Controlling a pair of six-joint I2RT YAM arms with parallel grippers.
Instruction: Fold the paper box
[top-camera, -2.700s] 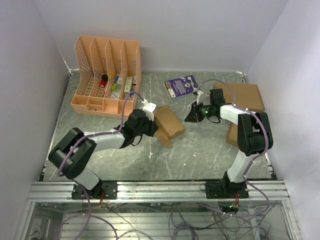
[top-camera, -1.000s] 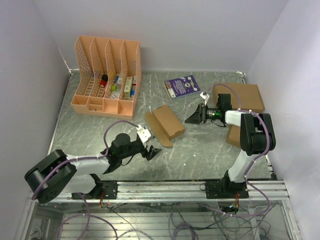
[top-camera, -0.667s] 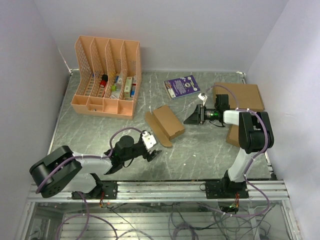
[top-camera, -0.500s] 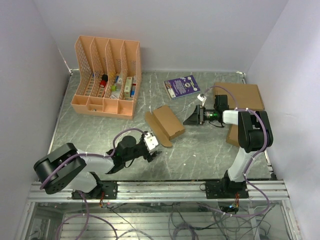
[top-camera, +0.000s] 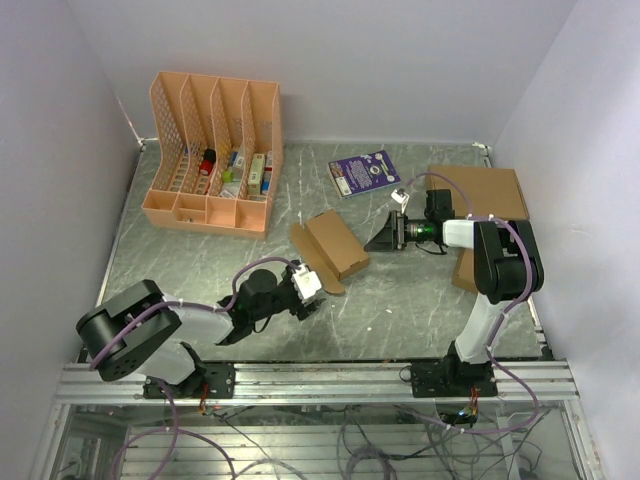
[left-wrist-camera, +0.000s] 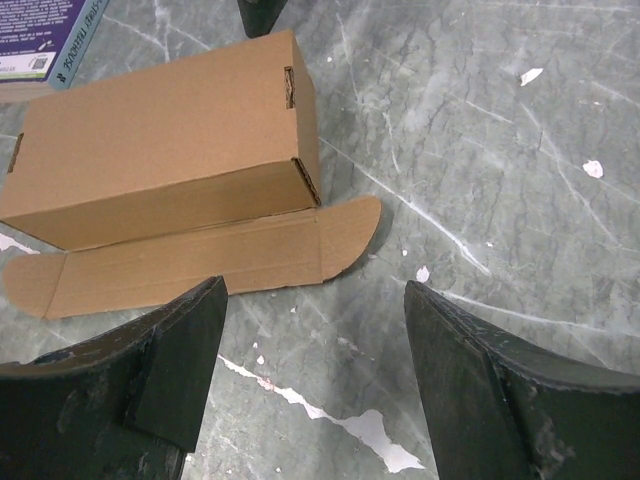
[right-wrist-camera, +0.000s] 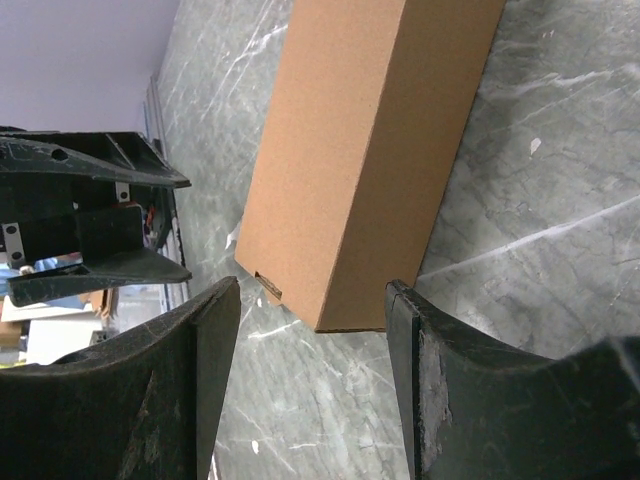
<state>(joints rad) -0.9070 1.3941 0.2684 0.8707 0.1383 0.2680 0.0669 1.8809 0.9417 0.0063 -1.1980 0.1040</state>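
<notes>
Paper box: a slim oblong carton (top-camera: 335, 245) of plain matte brown cardboard with crisp edges, lying near the middle of the desk (top-camera: 400, 300) between the two arms.
Box flap: one long flap lies flat on the desk along the carton's near side, creased across, with rounded ends.
Desk surface: grey-green stone pattern with pale veins, chips and scuffs.
Left pincer: released (top-camera: 308, 298), the dark scuffed fingers spread wide with nothing between them, low over the desk just short of the flap.
Right pincer: released (top-camera: 385, 238), jaws apart and gripping nothing, pointing at the carton's right end from close by.
Left wrist view: the small slot cut in the carton's (left-wrist-camera: 160, 150) top edge, the flap's curved tip, and white flecks on the desk.
Right wrist view only: the carton's (right-wrist-camera: 370, 140) smooth long face along its length, with the left pincer beyond it.
Top view: a peach plastic slatted file rack (top-camera: 215, 150), a glossy purple booklet (top-camera: 362, 172) and a larger flat cardboard box (top-camera: 480, 190) at the far right.
</notes>
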